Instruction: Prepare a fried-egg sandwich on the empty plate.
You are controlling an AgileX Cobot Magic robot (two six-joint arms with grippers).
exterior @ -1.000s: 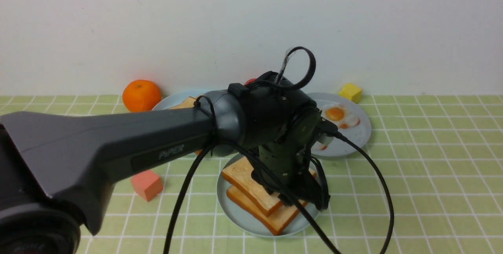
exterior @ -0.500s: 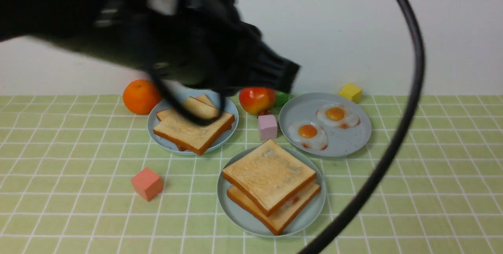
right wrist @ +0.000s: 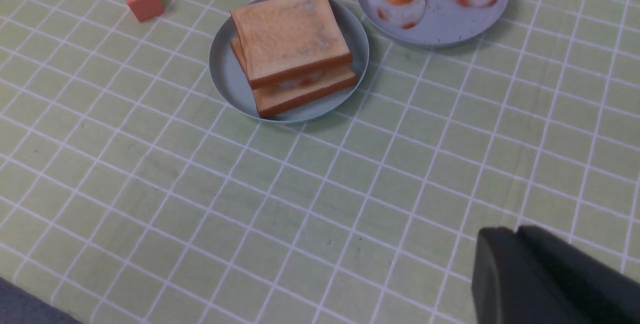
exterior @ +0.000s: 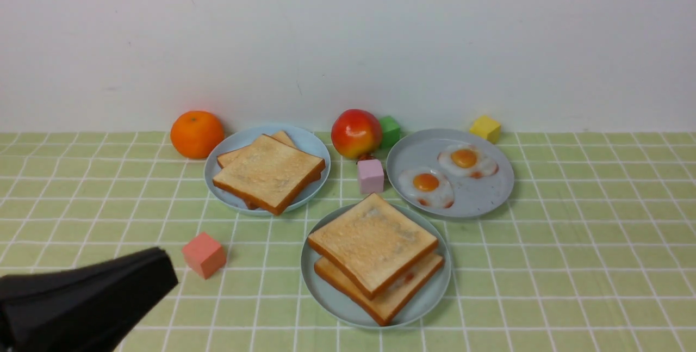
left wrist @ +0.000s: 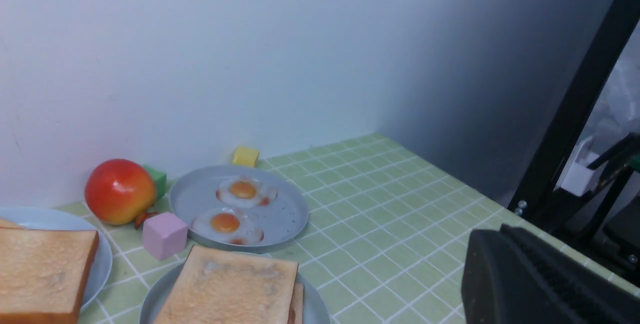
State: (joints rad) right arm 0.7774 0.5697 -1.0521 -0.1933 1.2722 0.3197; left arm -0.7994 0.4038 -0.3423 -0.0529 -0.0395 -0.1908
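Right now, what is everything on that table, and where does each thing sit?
sandwich: one, golden toast, egg inside, on near middle plate
loose toast: stack, golden, left plate
fried eggs: two, white-orange, right plate
orange: one, far left
apple: one, red-yellow, back middle
blocks: pink, green, yellow, salmon
left claw: black, shut, near left
right claw: black, shut

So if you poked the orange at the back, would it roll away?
Probably yes. The orange looks round and smooth, with nothing flat showing underneath. It might not go far, though: the toast plate sits close beside it and the wall looks close behind. It seems firm, so likely no squashing.
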